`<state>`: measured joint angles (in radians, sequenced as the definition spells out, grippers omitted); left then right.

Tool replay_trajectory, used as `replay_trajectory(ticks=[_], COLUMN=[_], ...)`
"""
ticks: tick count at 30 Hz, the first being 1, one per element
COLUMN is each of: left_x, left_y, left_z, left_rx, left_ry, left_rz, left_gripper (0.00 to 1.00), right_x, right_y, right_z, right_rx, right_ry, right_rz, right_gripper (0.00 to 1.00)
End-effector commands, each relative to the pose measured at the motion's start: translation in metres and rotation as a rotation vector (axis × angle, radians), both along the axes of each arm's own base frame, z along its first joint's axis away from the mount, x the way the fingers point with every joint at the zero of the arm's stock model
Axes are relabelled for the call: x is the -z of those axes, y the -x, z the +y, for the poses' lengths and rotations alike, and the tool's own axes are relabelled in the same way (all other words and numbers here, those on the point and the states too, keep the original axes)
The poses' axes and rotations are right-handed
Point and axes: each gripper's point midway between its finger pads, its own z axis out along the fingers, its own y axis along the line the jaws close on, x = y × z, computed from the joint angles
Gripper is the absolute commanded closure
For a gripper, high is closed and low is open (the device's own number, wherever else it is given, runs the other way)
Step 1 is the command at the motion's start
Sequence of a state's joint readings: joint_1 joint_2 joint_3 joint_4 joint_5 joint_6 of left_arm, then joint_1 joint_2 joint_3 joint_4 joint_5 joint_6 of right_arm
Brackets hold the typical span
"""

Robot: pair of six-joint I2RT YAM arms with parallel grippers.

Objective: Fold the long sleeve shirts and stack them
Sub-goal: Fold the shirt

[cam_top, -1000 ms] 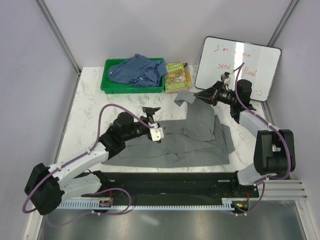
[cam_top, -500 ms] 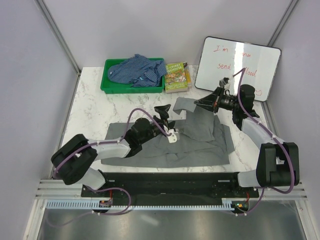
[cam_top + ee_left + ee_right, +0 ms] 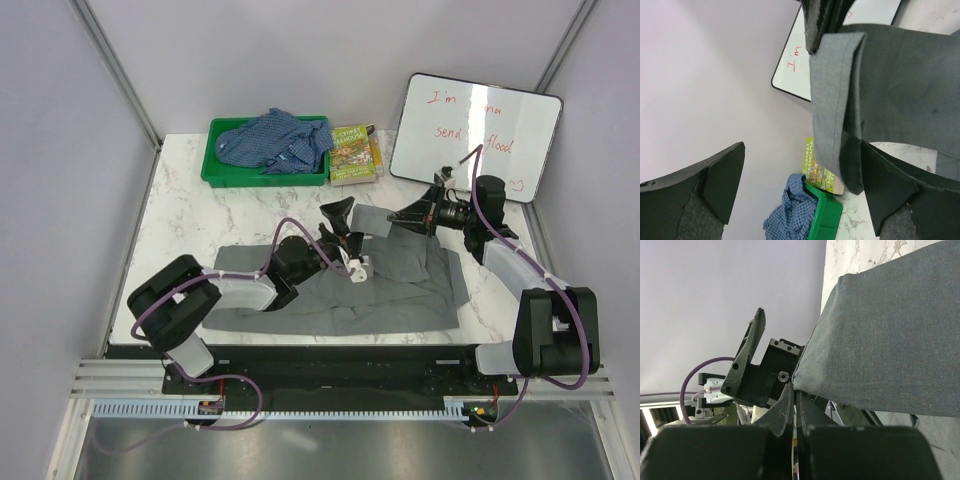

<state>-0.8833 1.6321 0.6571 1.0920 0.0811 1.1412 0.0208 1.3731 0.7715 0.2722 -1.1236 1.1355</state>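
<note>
Bring the left gripper [image 3: 348,238] around the free end of the grey sleeve [image 3: 385,215], and close it only when the cuff [image 3: 832,100] sits deep between the fingers; a grip on the edge alone may slip, I think. Its jaws stand wide apart and hold nothing, and in the left wrist view the cuff hangs just between them. The right gripper [image 3: 406,217] is closed tightly on the sleeve and lifts it above the grey shirt [image 3: 340,295], which lies spread on the table [image 3: 180,215] near the arm bases. Your left arm reaches high above the cloth with the wrist turned upward; the right arm stretches inward from the right side. The blue shirt [image 3: 275,140] lies crumpled in the green bin [image 3: 215,170], well apart.
</note>
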Motion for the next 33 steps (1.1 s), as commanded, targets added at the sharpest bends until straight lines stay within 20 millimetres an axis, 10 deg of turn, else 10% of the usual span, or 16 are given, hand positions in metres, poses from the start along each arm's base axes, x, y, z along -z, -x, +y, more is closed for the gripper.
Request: replay_trajectory(ticks=[1, 13, 24, 27, 32, 33], left_x=[-0.039, -0.032, -0.036, -0.024, -0.052, -0.027], left_y=[0.011, 0.021, 0.032, 0.045, 0.1, 0.115], left_z=[-0.005, -0.017, -0.008, -0.001, 0.014, 0.026], left_rx=[0.031, 0.087, 0.088, 0.103, 0.277, 0.287], left_ry=[0.078, 0.055, 0.038, -0.053, -0.149, -0.253], left_rz=[-0.127, -0.113, -0.031, 0.091, 0.335, 0.452], left_gripper=[0.01, 0.02, 0.98, 0.98, 0.98, 0.98], right_x=[-0.013, -0.02, -0.019, -0.021, -0.042, -0.038], right_y=[0.006, 0.013, 0.014, 0.026, 0.057, 0.054], right_z=[0.003, 0.012, 0.012, 0.01, -0.01, -0.023], right_rx=[-0.035, -0.055, -0.085, -0.165, -0.27, -0.287], right_ry=[0.002, -0.017, 0.039, 0.11, 0.205, 0.3], right_rz=[-0.063, -0.087, -0.133, -0.226, -0.365, -0.536], right_gripper=[1.0, 1.0, 0.9, 0.58, 0.52, 0.52])
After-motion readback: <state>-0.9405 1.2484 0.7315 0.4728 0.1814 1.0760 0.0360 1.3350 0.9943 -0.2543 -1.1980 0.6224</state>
